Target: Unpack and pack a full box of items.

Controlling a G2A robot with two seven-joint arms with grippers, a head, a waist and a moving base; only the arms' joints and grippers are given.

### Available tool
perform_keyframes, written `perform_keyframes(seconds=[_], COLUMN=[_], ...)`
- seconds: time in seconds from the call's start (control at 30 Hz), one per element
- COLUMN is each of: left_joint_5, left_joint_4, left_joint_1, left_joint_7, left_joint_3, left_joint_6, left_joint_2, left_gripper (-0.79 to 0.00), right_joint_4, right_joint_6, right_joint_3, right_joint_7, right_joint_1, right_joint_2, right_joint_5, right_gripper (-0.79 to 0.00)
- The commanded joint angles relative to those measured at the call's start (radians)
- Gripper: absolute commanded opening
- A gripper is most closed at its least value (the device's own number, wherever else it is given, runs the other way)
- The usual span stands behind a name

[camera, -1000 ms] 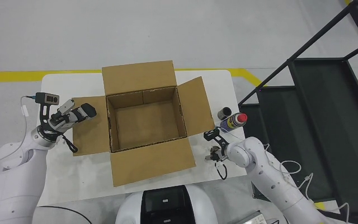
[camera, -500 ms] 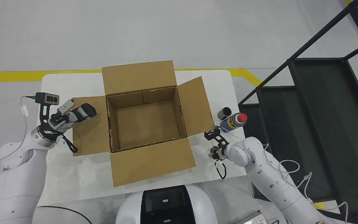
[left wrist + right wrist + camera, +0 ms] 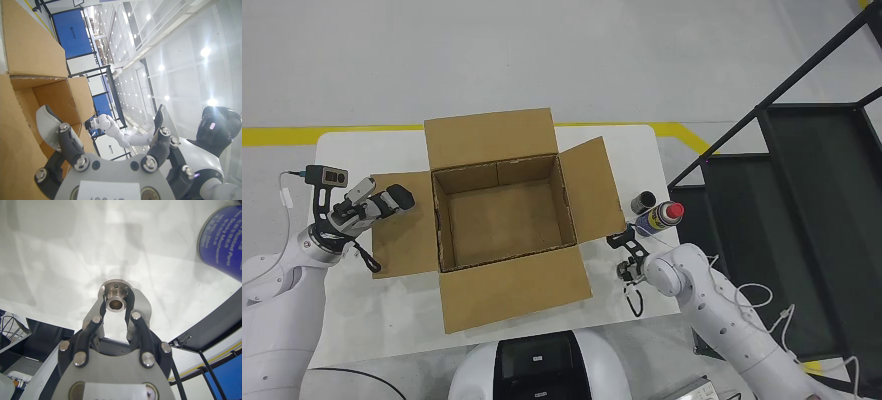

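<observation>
An open cardboard box [image 3: 504, 216] stands mid-table with all flaps spread and its inside bare. My left gripper [image 3: 390, 201] hovers over the box's left flap, open with nothing in it; in the left wrist view its fingers [image 3: 47, 117] stand wide apart beside the box [image 3: 37, 56]. My right gripper [image 3: 627, 272] is low over the table just right of the box. It is closing on a small flanged metal bushing [image 3: 115, 298], which is close to or on the white table top [image 3: 75, 256].
A blue spray can with a red cap [image 3: 662, 215] and a small dark cylinder [image 3: 643, 201] stand on the table near its right edge, behind the right gripper. The blue can [image 3: 223, 241] is close to that gripper. A dark stair frame [image 3: 782, 180] borders the table's right side.
The right arm has shifted slightly toward the spray can and its gripper, open before, is now closing on the bushing. The left arm and the box have not moved.
</observation>
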Motion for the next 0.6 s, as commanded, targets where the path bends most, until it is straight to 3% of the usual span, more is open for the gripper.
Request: perform_keyframes(seconds=[0.0, 0.17, 0.2, 0.23, 0.57], left_joint_5=[0.000, 0.000, 0.000, 0.000, 0.000], left_joint_4=[0.000, 0.000, 0.000, 0.000, 0.000], left_joint_1=[0.000, 0.000, 0.000, 0.000, 0.000], left_joint_7=[0.000, 0.000, 0.000, 0.000, 0.000], left_joint_3=[0.000, 0.000, 0.000, 0.000, 0.000], left_joint_6=[0.000, 0.000, 0.000, 0.000, 0.000], left_joint_2=[0.000, 0.000, 0.000, 0.000, 0.000], left_gripper=[0.000, 0.000, 0.000, 0.000, 0.000], right_joint_4=[0.001, 0.008, 0.009, 0.008, -0.074], right_joint_6=[0.012, 0.024, 0.024, 0.025, 0.024], right_joint_3=[-0.005, -0.013, -0.013, -0.012, 0.031], right_joint_7=[0.005, 0.007, 0.007, 0.005, 0.018], right_joint_1=[0.002, 0.006, 0.006, 0.005, -0.056], right_joint_2=[-0.002, -0.005, -0.006, -0.006, 0.005], right_joint_5=[-0.008, -0.017, -0.018, -0.019, -0.049], right_gripper=[-0.600, -0.606, -0.671, -0.785, -0.785])
